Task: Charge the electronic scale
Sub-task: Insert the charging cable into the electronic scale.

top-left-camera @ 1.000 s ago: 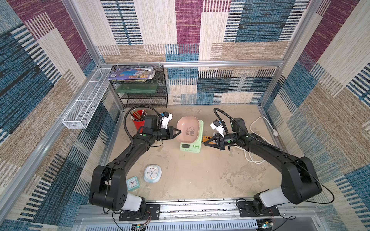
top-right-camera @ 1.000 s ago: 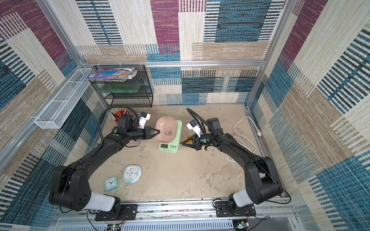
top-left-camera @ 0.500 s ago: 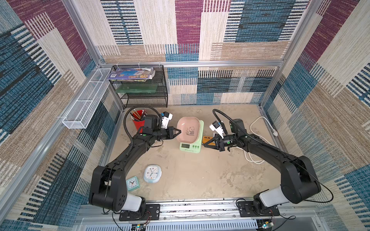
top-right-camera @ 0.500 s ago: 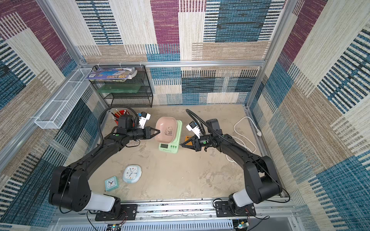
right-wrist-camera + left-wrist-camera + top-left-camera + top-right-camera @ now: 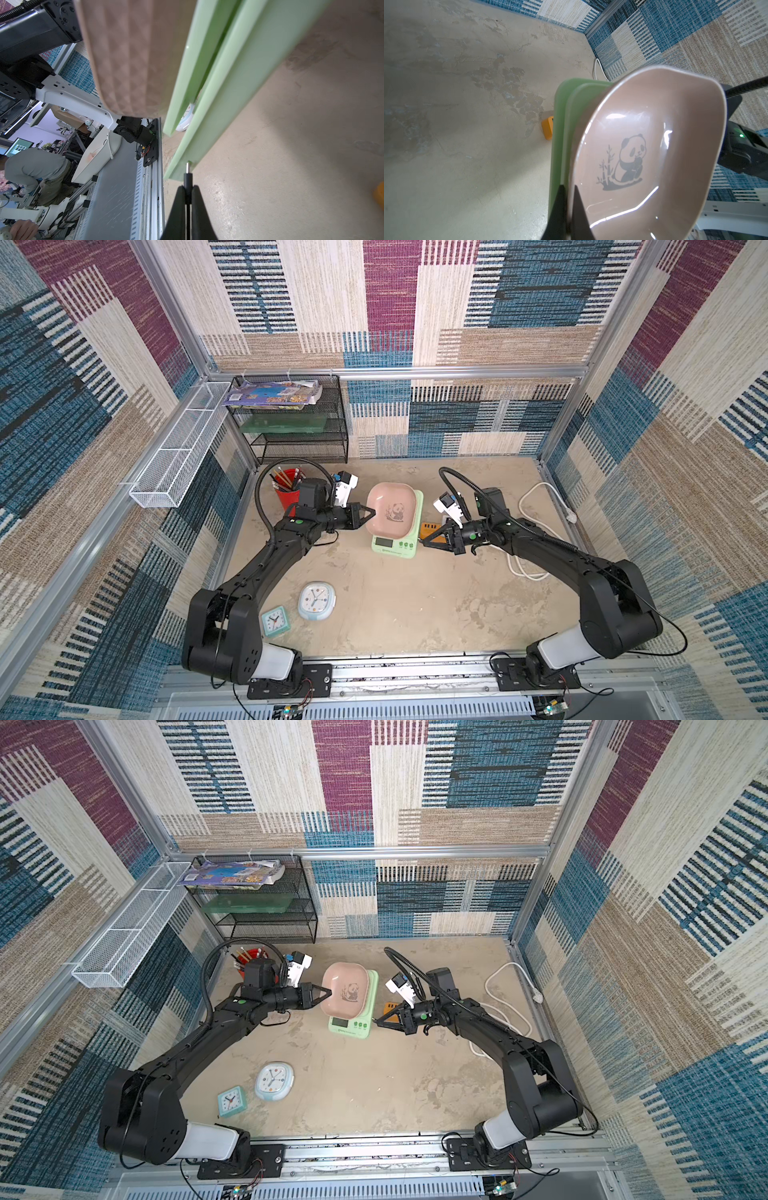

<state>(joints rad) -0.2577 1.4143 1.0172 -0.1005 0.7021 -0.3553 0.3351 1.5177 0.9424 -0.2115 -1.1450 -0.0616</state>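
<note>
Insertion: right pincer [image 5: 188,192], clamped on black metal-tipped plug [image 5: 187,177], should drive straight into mint-green flat electronic scale [image 5: 249,62]; left pincer [image 5: 566,190], clamped on pink panda tray [image 5: 654,116], bracing.

Beige tabletop [image 5: 415,597] with electronic scale [image 5: 394,548], orange power strip [image 5: 428,529], white cable [image 5: 524,574], round clock [image 5: 316,600], square clock [image 5: 274,621], pencil cup [image 5: 287,495], mesh rack [image 5: 299,439].

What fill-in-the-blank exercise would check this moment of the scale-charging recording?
1. The left tool is shut on the rim of the ____ tray.
2. The right tool pinches a black plug whose metal tip points at the ____ electronic scale.
3. The tray's printed animal is a ____.
Missing: pink; green; panda.
</note>
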